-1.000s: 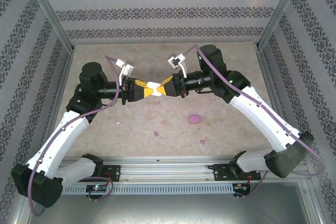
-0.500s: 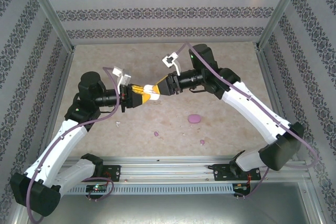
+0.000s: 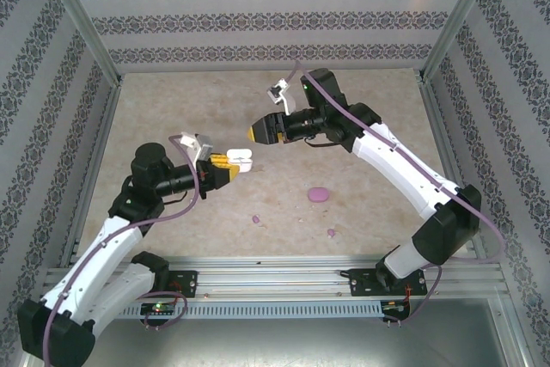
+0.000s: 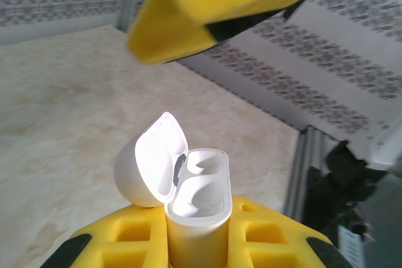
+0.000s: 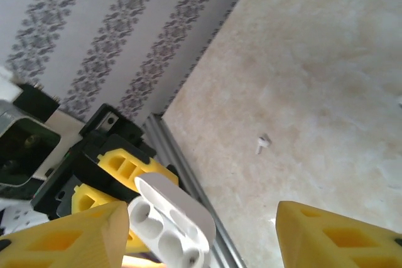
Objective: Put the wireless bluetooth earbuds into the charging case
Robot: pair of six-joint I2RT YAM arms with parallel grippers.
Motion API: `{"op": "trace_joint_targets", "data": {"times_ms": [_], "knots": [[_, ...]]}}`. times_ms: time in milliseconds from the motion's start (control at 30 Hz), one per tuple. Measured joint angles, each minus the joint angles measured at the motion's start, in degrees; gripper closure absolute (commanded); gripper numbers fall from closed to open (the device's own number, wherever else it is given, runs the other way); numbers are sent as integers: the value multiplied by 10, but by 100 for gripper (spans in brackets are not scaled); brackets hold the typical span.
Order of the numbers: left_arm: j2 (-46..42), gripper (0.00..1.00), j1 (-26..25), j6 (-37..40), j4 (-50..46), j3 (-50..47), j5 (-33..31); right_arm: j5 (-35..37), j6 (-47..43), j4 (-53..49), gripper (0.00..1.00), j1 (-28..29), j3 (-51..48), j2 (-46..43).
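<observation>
My left gripper is shut on the white charging case, which stands upright between its yellow fingers. The lid is hinged open and both wells look bare. The same case also appears in the right wrist view. My right gripper hovers up and to the right of the case, apart from it, open with nothing between its fingers. Two lilac earbuds lie on the table near the front. A white earbud lies on the table farther off.
A closed purple case rests on the table right of centre. Patterned walls and metal frame posts enclose the marbled table. A rail runs along the front edge.
My right gripper let go of the white case and drew away and down. My left gripper carried the case down and left. The two grippers now stand apart.
</observation>
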Motion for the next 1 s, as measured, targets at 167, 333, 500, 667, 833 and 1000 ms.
{"op": "trace_joint_targets", "data": {"times_ms": [167, 333, 500, 667, 833, 1000], "knots": [[-84, 100, 0, 26, -74, -25, -120, 116, 17, -52, 44, 6, 6, 16], [-187, 100, 0, 47, -167, -25, -234, 203, 24, -87, 53, 49, 75, 130], [-284, 100, 0, 48, -248, -24, -330, 241, 43, -100, 59, 109, 163, 262], [-356, 100, 0, 41, -314, -24, -431, 280, 76, -138, 59, 182, 302, 394], [-402, 100, 0, 30, -357, -18, -518, 303, 118, -170, 53, 251, 399, 481], [-403, 100, 0, 27, -379, -6, -550, 316, 150, -195, 48, 277, 425, 525]]}}
